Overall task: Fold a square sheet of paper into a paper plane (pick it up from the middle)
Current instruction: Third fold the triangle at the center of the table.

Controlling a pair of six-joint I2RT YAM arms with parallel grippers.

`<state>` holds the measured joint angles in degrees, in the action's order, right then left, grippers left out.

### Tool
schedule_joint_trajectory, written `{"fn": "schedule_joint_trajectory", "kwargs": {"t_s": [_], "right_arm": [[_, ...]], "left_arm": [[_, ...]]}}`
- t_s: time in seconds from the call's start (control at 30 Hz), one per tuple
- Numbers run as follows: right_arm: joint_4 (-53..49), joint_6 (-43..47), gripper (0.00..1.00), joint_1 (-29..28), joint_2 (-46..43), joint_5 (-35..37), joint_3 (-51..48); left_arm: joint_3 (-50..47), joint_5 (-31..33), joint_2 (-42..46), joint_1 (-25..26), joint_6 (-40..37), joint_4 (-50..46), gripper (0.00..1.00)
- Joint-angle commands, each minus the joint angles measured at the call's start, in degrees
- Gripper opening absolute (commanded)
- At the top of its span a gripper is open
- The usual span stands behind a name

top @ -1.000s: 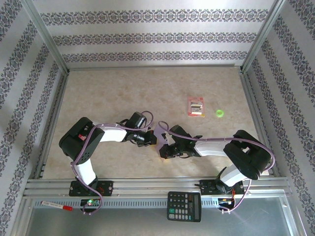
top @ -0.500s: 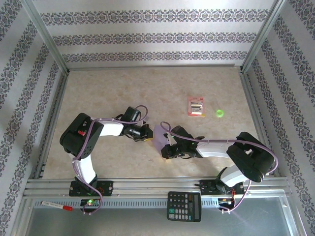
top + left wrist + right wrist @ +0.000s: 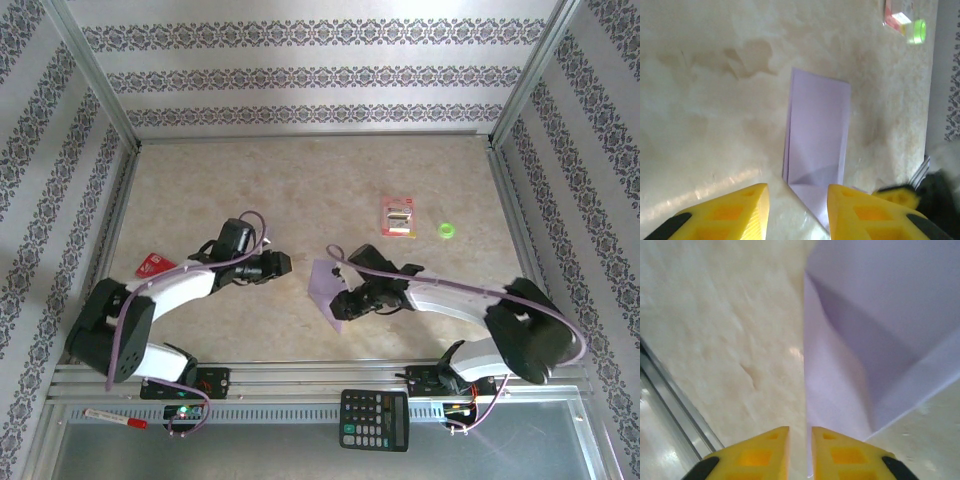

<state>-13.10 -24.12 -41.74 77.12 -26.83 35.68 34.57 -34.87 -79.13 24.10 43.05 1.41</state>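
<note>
Top external view: bare bench [image 3: 250,180] surrounds the folded sheet of paper [image 3: 325,282], front rail [image 3: 300,372] near; left end effector [image 3: 285,265] spread, near the sheet; right end effector [image 3: 342,305] slightly parted astride its edge

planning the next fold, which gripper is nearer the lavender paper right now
Right. The right gripper is at the lavender paper, an edge running into the gap between its fingers; the left gripper sits apart, to the paper's left.

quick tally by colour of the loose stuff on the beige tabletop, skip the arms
lavender folded paper: 1
red-and-white packet: 1
green ring: 1
red flat piece: 1
total: 4
</note>
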Motion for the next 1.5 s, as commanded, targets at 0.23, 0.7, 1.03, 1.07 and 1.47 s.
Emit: {"fn": "schedule_joint_trajectory", "kwargs": {"t_s": [0.23,0.7,1.03,1.07,1.47], "right_arm": [[0.4,-10.8,0.28,2.7,1.6,11.4,0.9],[4.7,-9.7,0.30,1.8,1.2,7.6,-1.5],[7.2,-8.3,0.30,1.8,4.3,6.9,-1.3],[7.4,-8.2,0.28,1.8,4.9,6.9,-1.2],[8.3,-7.1,0.07,1.9,9.2,8.9,-1.9]], "left_arm": [[-1.5,-2.3,-2.1,7.2,6.5,5.3,0.45],[1.3,-2.7,-7.9,8.7,5.6,4.4,0.46],[1.6,-3.1,-9.3,9.2,5.9,4.6,0.46],[1.6,-3.1,-9.3,9.3,6.0,4.8,0.46],[4.7,-4.1,-12.7,10.4,5.9,3.7,0.42]]}}
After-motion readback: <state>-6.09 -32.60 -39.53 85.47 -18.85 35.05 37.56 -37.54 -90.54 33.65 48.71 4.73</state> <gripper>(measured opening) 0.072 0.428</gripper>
